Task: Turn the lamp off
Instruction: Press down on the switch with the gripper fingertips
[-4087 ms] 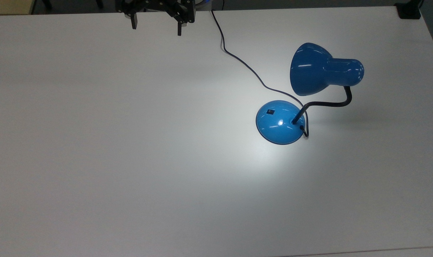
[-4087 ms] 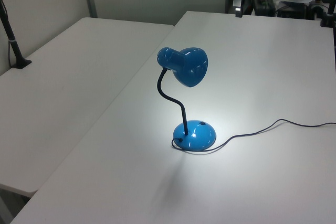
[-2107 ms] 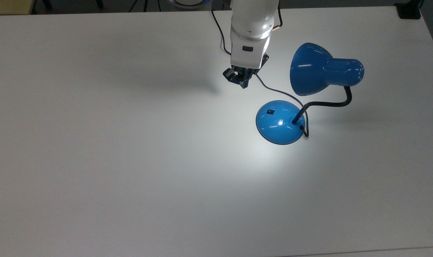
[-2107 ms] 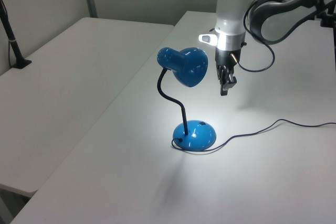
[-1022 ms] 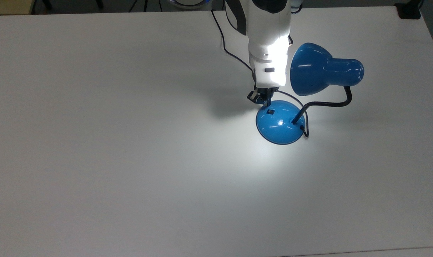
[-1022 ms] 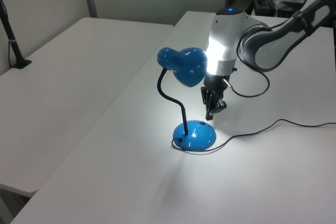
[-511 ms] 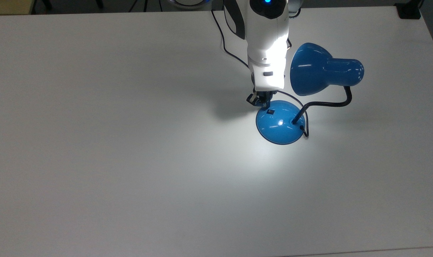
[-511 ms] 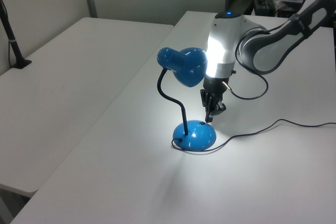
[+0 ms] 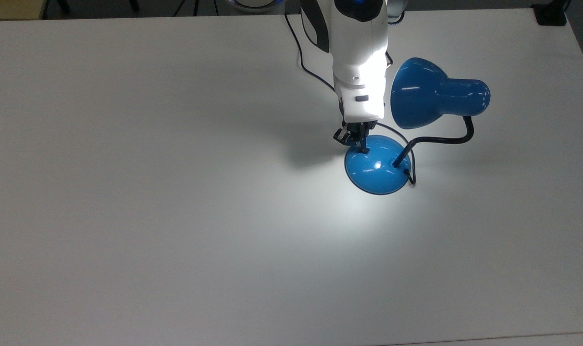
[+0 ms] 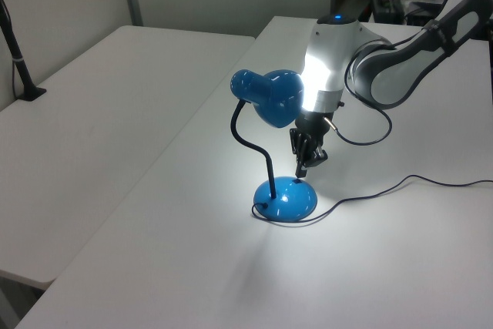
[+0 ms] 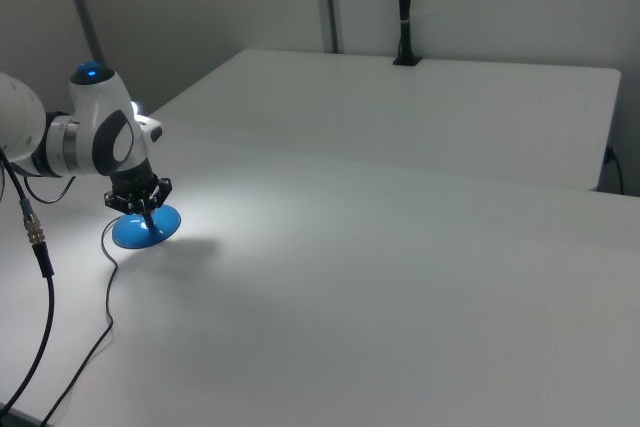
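The lamp's glossy blue shade [image 9: 416, 93] hangs on a black bent neck [image 9: 440, 140] over its round blue base [image 9: 375, 166], and a bright pool of light lies on the white table around the base. My gripper [image 9: 363, 147] points straight down, shut, with its tips on the base's upper-left part in the top view, covering the small black switch. In the left view the gripper [image 10: 300, 176] touches the top of the base [image 10: 286, 198] just right of the shade [image 10: 273, 98]. The right view shows the gripper [image 11: 149, 215] on the base [image 11: 145, 230].
The lamp's black cord [image 9: 320, 79] runs from the base toward the table's far edge, beneath my arm. A black clamp [image 9: 551, 14] sits at the top view's upper right corner. A second white table [image 10: 92, 113] adjoins, with a black post [image 10: 19, 67].
My gripper came from the table's far edge, open at first, and came down beside the shade. In the last half second it shifted slightly onto the switch spot. The lamp still shines.
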